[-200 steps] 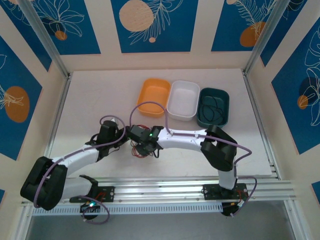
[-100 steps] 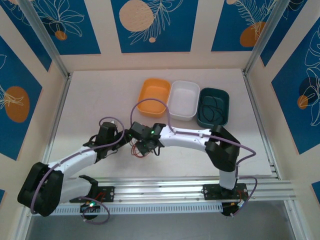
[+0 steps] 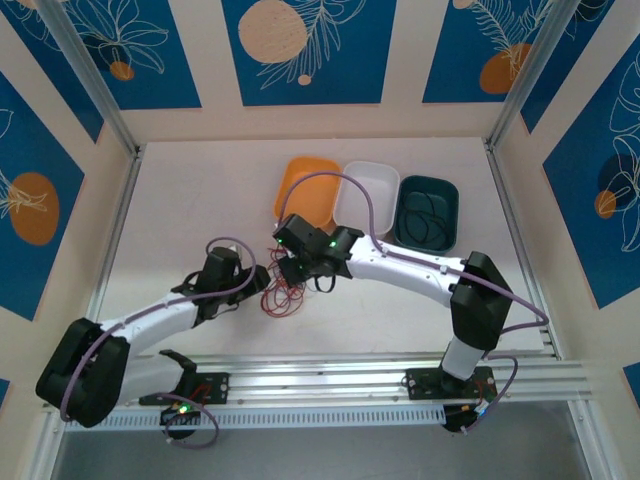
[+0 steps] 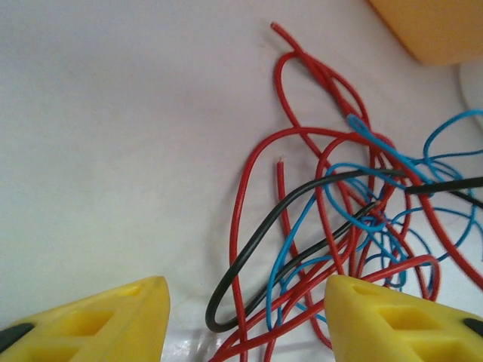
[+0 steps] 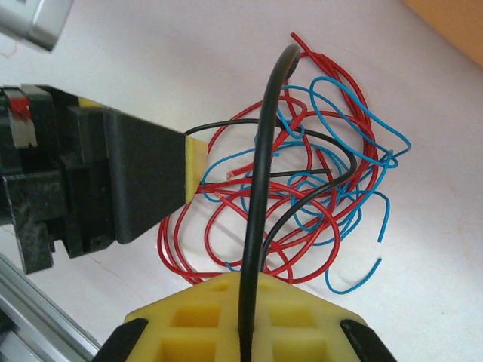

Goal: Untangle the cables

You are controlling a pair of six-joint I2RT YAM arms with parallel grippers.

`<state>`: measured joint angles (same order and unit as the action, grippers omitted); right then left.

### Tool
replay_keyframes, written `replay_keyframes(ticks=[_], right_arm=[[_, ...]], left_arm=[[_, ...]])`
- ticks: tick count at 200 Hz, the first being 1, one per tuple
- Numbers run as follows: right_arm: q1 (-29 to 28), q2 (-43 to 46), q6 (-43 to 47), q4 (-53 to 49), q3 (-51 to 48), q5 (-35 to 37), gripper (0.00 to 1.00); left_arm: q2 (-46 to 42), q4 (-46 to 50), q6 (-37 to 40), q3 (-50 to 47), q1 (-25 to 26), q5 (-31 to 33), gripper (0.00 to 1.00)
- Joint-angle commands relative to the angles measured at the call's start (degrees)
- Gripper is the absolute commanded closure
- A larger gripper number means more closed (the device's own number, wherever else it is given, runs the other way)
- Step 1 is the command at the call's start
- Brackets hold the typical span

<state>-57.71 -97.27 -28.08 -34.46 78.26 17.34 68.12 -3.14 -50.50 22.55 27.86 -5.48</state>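
Clearly the right pincer (image 5: 245, 290) is clamped on the black cable (image 5: 260, 173), which arches up from the red and blue cables (image 4: 332, 226) heaped on the surface (image 4: 90, 113) near the orange tray (image 4: 438, 26). The left pincer (image 4: 245, 294) stands open astride them; unpinned, they may well lift together or pull tighter.

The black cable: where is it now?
In the right wrist view, the black cable rises from the red and blue cables into the shut right gripper at the bottom edge.
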Motion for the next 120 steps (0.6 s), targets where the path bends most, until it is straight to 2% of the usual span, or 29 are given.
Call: replay_keyframes(ticks=[1,18,61,87,120], right_arm=[[1.05,2.79,-1.82,0.93,-1.07,-3.46,0.97],[1.36,4.45,-1.37,0.97,-0.76,-3.9,0.97],[1.73,8.75,-1.06,1.06,0.89,-6.34,1.0],[2.21,11.17,-0.44,1.07,2.01,-6.96,1.0],[3.29,13.95,0.24,1.55,3.66,-7.58,1.0]], left_arm=[[1.56,-1.08,0.49,0.52,1.0,0.72,0.45],[2.9,-1.26,0.4,0.88,1.68,1.17,0.48],[5.27,-2.57,-0.8,0.83,2.51,2.62,0.66],[5.65,-2.66,-1.24,0.83,2.64,3.34,0.73],[5.59,-2.67,-1.58,0.83,2.62,4.48,0.9]])
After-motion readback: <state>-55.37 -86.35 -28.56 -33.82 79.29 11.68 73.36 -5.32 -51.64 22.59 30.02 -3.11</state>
